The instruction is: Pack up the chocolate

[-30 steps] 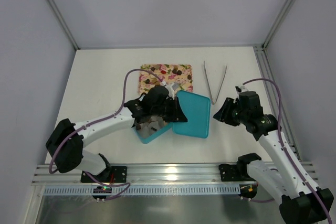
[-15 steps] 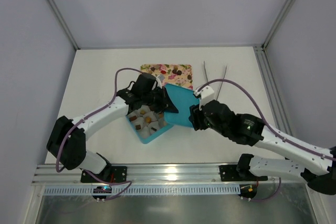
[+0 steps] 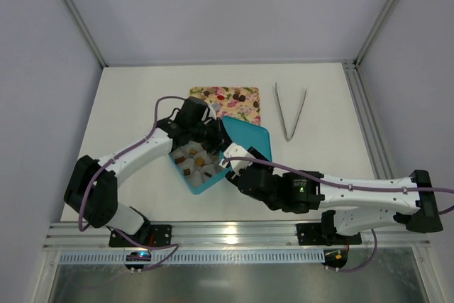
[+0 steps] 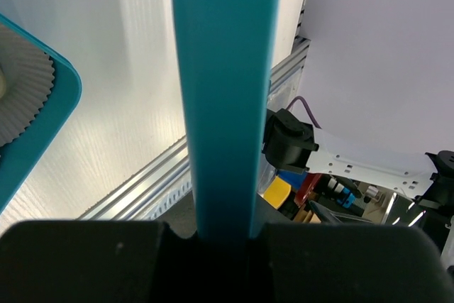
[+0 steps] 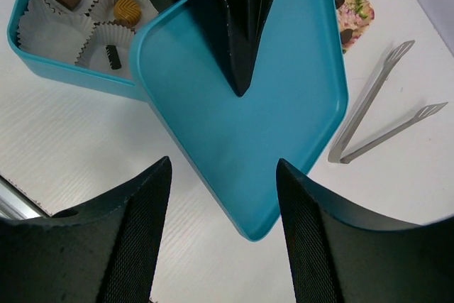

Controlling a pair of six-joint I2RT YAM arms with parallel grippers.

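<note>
table [image 3: 128,97]: white | holds: teal box [image 3: 206,186], floral tray [image 3: 225,89], tongs [image 3: 287,133] (metal)

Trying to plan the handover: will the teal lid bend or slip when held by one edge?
Probably stiff: the teal lid looks flat though the left fingers pinch only one edge. Likely light: it appears thin edge-on in the left wrist view. Its smooth surface may slip.
</note>
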